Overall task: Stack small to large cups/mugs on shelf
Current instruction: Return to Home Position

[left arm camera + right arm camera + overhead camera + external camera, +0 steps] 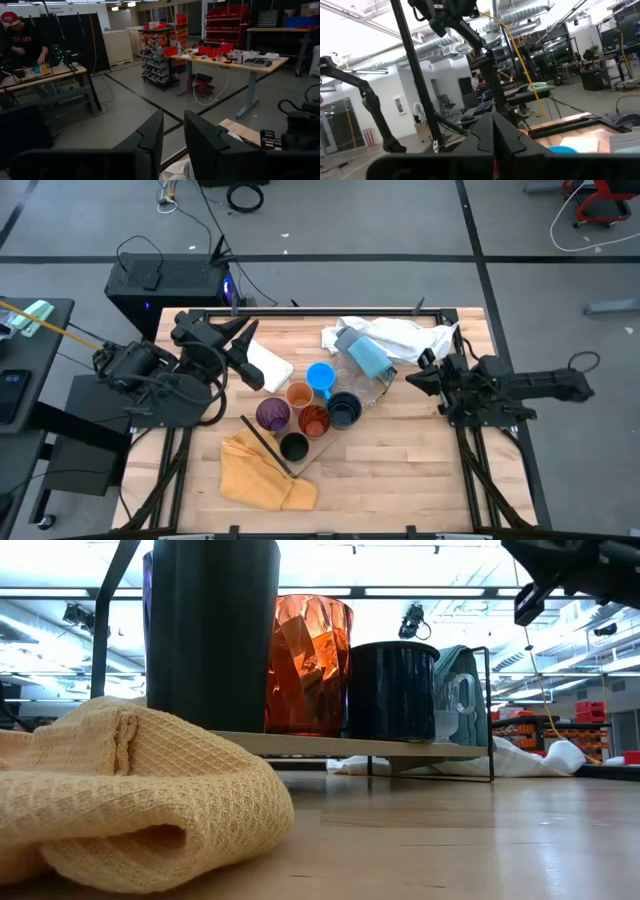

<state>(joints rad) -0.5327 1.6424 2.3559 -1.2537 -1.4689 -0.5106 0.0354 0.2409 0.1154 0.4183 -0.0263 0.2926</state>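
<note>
The left hand [244, 347] hangs over the worktop [420, 470] at 10 o'clock, well apart from the cups. Its fingers [150, 142] stand a little apart with nothing between them. The right hand [410, 378] waits at 3 o'clock with its fingers [482, 135] pressed together, holding nothing.

Near the worktop's middle the cups stand in two slanting rows, each running from 7 toward 1 o'clock. One row is the black mug [294, 446], the tumbler [314, 420] and the dark cup [344, 409]. The low view shows these three upright on the shelf [300, 744], close side by side, with the black mug nearest the camera. The other row lies just beside, on the 10 o'clock side: the purple cup [272, 414], the orange cup [299, 394] and the blue mug [320, 376]. I cannot tell whether these three stand on the shelf.

A yellow cloth [262, 475] lies bunched at 7 o'clock, just beside the black mug. A white pad [268, 367] lies near the left hand. At 1 o'clock a cylinder [365, 355] lies against a white cloth [395, 335].
</note>
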